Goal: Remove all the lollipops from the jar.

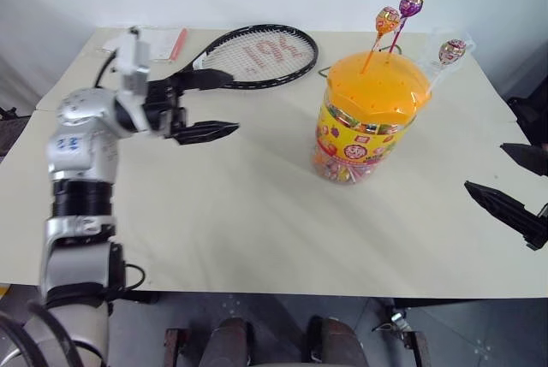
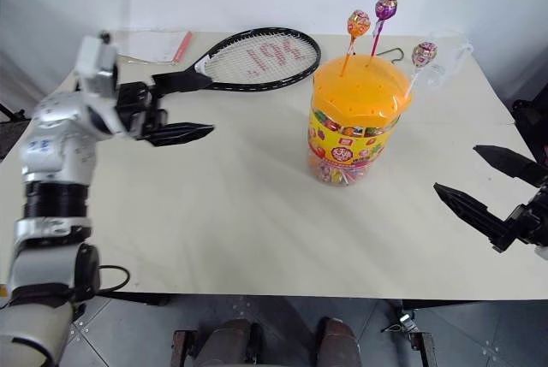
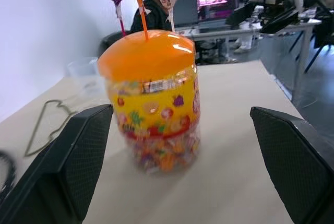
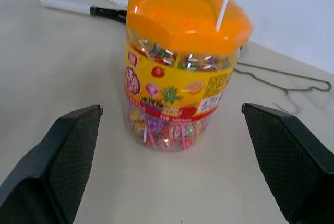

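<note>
The jar [image 1: 366, 127], a clear tub with a yellow candy label and an orange domed lid, stands upright on the right half of the white table [image 1: 214, 213]. Three lollipops stick up from holes in the lid: an orange one [image 1: 387, 19], a purple one [image 1: 411, 3] and a pale one [image 1: 452, 50] leaning right. My left gripper [image 1: 233, 103] hovers open to the left of the jar, well apart from it and pointing at it. My right gripper [image 2: 455, 168] is open too, to the jar's right near the table's edge. Nothing is between either pair of fingers.
A black tennis racket [image 1: 257, 55] lies at the back of the table behind the left gripper, with papers [image 1: 163, 42] beside it. A wire hanger [image 4: 282, 78] and a clear cup [image 3: 83, 72] lie behind the jar. A person [image 3: 156, 4] sits in the background.
</note>
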